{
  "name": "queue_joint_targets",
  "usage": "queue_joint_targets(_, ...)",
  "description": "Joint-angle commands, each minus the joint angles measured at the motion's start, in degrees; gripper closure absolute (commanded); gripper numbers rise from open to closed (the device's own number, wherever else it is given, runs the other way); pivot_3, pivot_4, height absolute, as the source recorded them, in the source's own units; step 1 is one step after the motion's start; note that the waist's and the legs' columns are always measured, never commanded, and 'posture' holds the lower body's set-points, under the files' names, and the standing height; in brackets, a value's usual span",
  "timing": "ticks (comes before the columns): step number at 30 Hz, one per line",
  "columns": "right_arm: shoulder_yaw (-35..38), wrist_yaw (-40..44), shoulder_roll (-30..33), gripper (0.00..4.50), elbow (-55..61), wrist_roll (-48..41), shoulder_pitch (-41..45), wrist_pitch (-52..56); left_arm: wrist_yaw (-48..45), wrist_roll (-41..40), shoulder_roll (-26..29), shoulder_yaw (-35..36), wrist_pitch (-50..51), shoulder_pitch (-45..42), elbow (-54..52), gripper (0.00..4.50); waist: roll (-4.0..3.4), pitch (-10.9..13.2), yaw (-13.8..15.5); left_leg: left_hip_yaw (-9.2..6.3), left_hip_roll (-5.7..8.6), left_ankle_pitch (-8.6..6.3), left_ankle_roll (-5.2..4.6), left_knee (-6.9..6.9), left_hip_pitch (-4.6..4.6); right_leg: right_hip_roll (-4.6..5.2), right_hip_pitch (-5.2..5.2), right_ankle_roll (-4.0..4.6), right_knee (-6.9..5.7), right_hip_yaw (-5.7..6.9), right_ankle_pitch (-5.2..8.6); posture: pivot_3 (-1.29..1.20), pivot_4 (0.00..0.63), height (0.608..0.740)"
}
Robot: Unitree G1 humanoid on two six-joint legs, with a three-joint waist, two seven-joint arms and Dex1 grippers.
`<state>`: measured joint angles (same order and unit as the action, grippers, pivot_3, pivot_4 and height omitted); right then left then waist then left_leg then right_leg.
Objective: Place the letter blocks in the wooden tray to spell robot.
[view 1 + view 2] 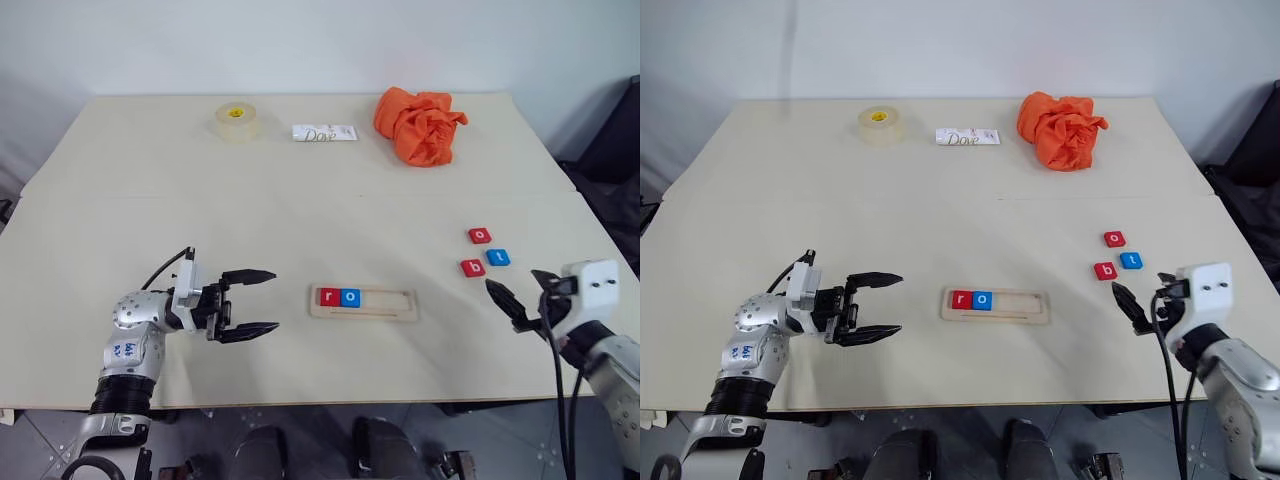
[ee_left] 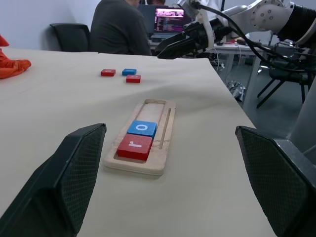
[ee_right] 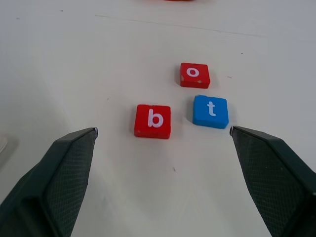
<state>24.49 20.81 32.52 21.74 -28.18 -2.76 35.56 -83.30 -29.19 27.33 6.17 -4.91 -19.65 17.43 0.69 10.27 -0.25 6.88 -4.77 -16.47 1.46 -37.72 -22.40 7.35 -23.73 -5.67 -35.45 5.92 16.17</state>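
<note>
The wooden tray (image 1: 385,304) lies at the table's front centre. A red r block (image 1: 329,296) and a blue o block (image 1: 350,297) sit side by side in its left end. Three loose letter blocks lie to the right of the tray: a red o (image 3: 194,75), a blue t (image 3: 211,111) and a red b (image 3: 153,121). My right gripper (image 1: 505,303) hovers open just in front of them, pointing at the b, with nothing between its fingers. Left of the tray, my left gripper (image 1: 273,300) points toward it, open and empty.
At the back of the table are a roll of tape (image 1: 236,121), a white Dove packet (image 1: 324,132) and a crumpled orange cloth (image 1: 420,125). A person (image 2: 118,27) sits at a laptop beyond the table's right side. The table's front edge runs just below both grippers.
</note>
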Motion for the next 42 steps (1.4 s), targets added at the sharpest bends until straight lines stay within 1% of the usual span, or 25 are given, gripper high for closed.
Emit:
queue_joint_targets(1, -2.71, -5.06, -1.49, 0.0, -2.75, 3.27, 4.53, 1.41, 0.89, -1.44, -0.44, 0.34, 0.28, 0.9, -3.37, 0.04, 0.0, 0.0, 0.01, -0.01, 0.0, 0.0, 0.0, 0.0, 0.0, 0.0, -0.01, 0.0, 0.0, 0.0, 0.0, 0.0, 0.15, 0.74)
queue_joint_targets(9, -6.31, -8.21, -2.32, 0.0, -11.56, 6.85, 13.48, 3.99, 2.3, -1.47, -1.43, 0.03, 0.64, 2.26, -5.77, 0.04, -0.01, 0.0, 0.04, 0.01, 0.01, -0.02, -0.04, 0.05, -0.04, 0.0, -0.04, 0.01, 0.03, 0.01, 0.01, 0.0, 0.15, 0.74)
queue_joint_targets(13, -6.95, -7.33, -2.46, 0.0, -13.08, 7.22, 14.4, 3.86, 2.85, -1.63, -1.46, 0.13, 0.67, 3.23, -6.96, 0.04, -0.01, 0.0, 0.03, 0.01, 0.01, -0.03, -0.05, 0.07, -0.05, 0.0, -0.04, 0.01, 0.05, 0.01, 0.01, 0.0, 0.15, 0.74)
queue_joint_targets(20, -7.71, -5.33, -3.08, 0.0, -9.94, 5.34, 13.28, 5.3, 3.8, -1.84, -1.26, 0.41, 0.87, 4.77, -8.33, 0.04, -0.01, 0.0, -0.09, 0.03, 0.0, -0.04, -0.06, 0.08, -0.04, -0.01, -0.05, 0.0, 0.06, 0.01, 0.01, 0.0, 0.15, 0.74)
queue_joint_targets(34, -9.91, -4.05, -5.31, 0.0, -19.8, 8.24, 17.07, 1.37, 5.04, -1.35, -1.99, -0.16, 0.41, 4.51, -8.54, 0.04, -0.01, 0.0, -0.23, 0.04, -0.01, -0.04, -0.06, 0.08, -0.03, -0.01, -0.04, 0.0, 0.07, 0.01, 0.0, 0.0, 0.15, 0.74)
queue_joint_targets(37, -9.66, -4.7, -6.0, 0.62, -19.8, 8.16, 17.22, 2.26, 4.98, -1.56, -1.78, 0.05, 0.53, 4.79, -8.82, 0.0, -0.01, 0.0, -0.42, 0.03, -0.01, -0.04, -0.06, 0.07, -0.03, -0.01, -0.03, 0.0, 0.05, 0.01, 0.0, 0.0, 0.15, 0.74)
queue_joint_targets(42, -10.15, -5.43, -7.42, 2.28, -15.56, 8.07, 14.87, 2.73, 4.57, -1.78, -0.78, 0.64, 0.69, 6.04, -9.39, 0.0, -0.01, -0.01, -1.01, 0.01, -0.02, -0.04, -0.06, 0.13, -0.02, -0.02, -0.03, 0.01, 0.07, 0.02, 0.01, 0.0, 0.15, 0.74)
